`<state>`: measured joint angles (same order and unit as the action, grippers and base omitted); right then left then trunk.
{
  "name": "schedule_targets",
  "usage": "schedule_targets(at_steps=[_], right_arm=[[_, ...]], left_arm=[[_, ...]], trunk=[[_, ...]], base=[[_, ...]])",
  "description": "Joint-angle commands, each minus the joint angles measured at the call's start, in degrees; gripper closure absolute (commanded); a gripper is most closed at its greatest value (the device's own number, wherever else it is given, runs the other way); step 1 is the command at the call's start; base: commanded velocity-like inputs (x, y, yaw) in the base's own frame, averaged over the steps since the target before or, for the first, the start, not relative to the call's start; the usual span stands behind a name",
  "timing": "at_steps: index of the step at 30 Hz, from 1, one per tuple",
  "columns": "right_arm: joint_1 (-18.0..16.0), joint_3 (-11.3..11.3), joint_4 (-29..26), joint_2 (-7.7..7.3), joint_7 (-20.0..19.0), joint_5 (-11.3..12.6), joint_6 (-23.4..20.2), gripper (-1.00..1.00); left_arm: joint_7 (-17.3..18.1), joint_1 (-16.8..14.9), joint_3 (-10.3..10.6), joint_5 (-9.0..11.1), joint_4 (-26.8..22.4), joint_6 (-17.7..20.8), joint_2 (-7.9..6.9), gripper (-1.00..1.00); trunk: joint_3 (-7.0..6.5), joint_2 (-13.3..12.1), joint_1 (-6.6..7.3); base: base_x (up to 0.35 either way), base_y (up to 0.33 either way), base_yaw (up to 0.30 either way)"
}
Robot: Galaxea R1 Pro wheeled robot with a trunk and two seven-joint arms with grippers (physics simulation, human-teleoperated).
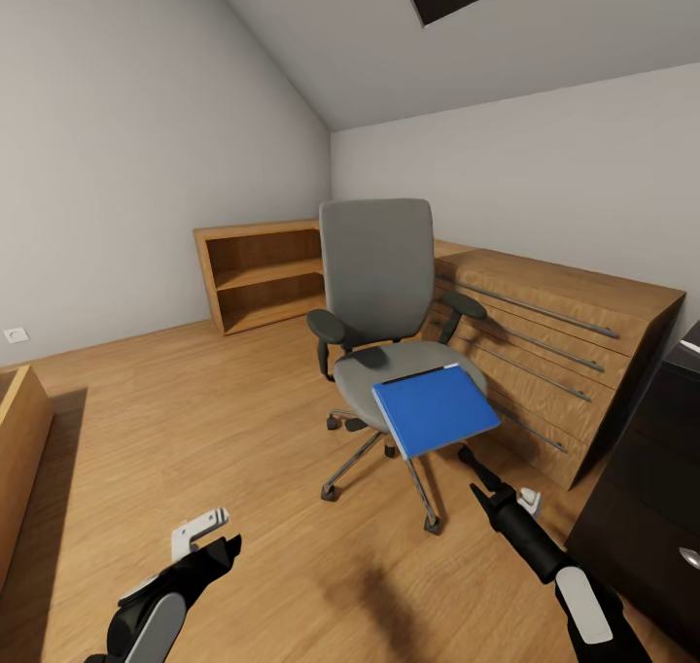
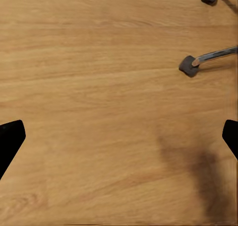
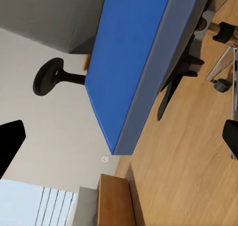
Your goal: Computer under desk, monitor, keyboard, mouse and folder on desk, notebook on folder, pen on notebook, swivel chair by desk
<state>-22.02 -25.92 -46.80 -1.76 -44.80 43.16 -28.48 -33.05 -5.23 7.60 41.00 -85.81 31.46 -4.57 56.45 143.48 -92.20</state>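
The left gripper [image 1: 199, 535] is hanging low over the floor, fingers apart, idle. The folder [image 1: 435, 408] is lying on the swivel chair [image 1: 381, 284], overhanging the seat's front edge, so the right gripper [image 1: 469, 461], fingers apart, is reaching just beneath that edge.

left pincer [image 1: 206, 535] hangs low with fingers spread, right pincer [image 1: 473, 464] reaches forward, fingers apart.

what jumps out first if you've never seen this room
The bright blue folder lying on the front of the grey swivel chair, its corner overhanging the seat edge. The chair stands mid-floor by a wooden dresser. The right tool reaches toward the folder from below, not yet touching it.
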Motion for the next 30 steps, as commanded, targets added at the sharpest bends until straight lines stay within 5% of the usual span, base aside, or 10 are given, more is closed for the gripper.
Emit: schedule_targets(at_steps=[1,7,30], right_arm=[[0.0,-0.1,0.0,0.01,-0.1,0.3,-0.4,-1.0],[0.0,-0.2,2.6,-0.11,-0.1,0.3,-0.4,-1.0],[0.0,-0.2,4.6,-0.1,2.0,0.3,0.9,-1.0]], left_arm=[[-0.6,0.0,0.7,0.5,-0.1,0.0,-0.08,-1.0],[-0.9,0.0,2.8,0.4,0.0,0.0,-0.17,-1.0],[-0.7,0.0,3.1,0.5,0.4,0.0,-0.18,-1.0]], trunk=[[0.06,0.0,0.01],[0.06,0.0,0.01],[0.06,0.0,0.01]], base=[[0.0,0.0,0.0],[0.0,0.0,0.0],[0.032,0.0,0.0]])
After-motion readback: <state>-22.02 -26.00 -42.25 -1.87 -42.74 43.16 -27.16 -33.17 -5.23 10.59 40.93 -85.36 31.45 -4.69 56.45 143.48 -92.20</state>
